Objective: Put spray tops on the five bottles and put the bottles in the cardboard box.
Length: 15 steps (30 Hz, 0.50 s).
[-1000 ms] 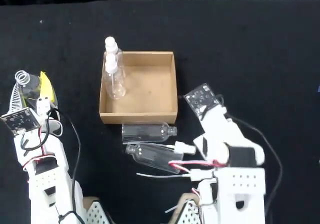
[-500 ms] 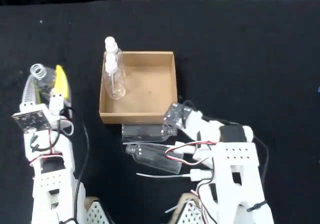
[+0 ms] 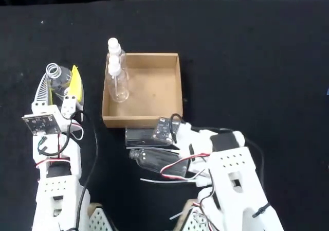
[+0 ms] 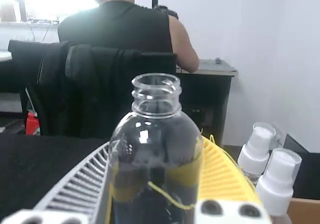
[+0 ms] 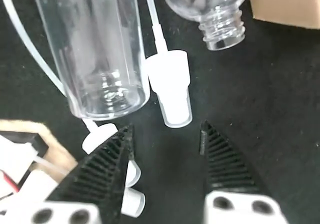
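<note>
Swinging down, right gripper [image 5: 165, 128] gapes over spray top [image 5: 170, 91]; left gripper [image 3: 62, 83], left of box [image 3: 141, 121], clamps bottle [image 4: 154, 134].

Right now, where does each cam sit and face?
High view: fixed overhead, looking down; left arm, right arm, cardboard box.
Left wrist view: on left arm, facing level across the table; jaws hold an uncapped bottle.
Right wrist view: on right arm, facing down at a loose spray top; jaws open.
Shared: high and left wrist show that bottle.
</note>
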Tool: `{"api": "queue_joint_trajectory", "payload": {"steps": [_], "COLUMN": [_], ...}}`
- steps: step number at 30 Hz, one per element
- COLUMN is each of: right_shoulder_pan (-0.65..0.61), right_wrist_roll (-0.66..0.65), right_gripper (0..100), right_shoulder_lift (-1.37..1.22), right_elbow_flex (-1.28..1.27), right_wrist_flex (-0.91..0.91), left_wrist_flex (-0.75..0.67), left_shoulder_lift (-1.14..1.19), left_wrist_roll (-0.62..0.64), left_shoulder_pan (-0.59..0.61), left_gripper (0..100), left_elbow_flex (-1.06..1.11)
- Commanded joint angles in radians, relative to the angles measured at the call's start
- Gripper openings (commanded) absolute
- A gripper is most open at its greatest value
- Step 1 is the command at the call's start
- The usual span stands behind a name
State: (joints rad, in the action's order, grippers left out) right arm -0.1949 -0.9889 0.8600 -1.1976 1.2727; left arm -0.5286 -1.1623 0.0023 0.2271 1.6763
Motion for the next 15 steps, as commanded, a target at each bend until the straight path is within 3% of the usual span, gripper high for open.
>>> {"api": "queue_joint_trajectory", "payload": {"steps": [1, 15], "right_shoulder_pan": [-0.015, -0.020], "right_wrist_roll": [0.014, 0.055], "right_gripper": [19.1, 19.0], "right_shoulder_lift": [-0.016, -0.018], "right_elbow_flex": [-0.030, -0.154], "right_wrist_flex": [-0.083, -0.267], "left_wrist_flex": [-0.060, -0.064], "left_shoulder_lift": [-0.025, -0.025], "left_wrist_roll": [0.008, 0.011], "left_shoulder_pan": [-0.008, -0.015], "left_gripper": [6, 6], "left_elbow_flex": [0.021, 0.022]}}
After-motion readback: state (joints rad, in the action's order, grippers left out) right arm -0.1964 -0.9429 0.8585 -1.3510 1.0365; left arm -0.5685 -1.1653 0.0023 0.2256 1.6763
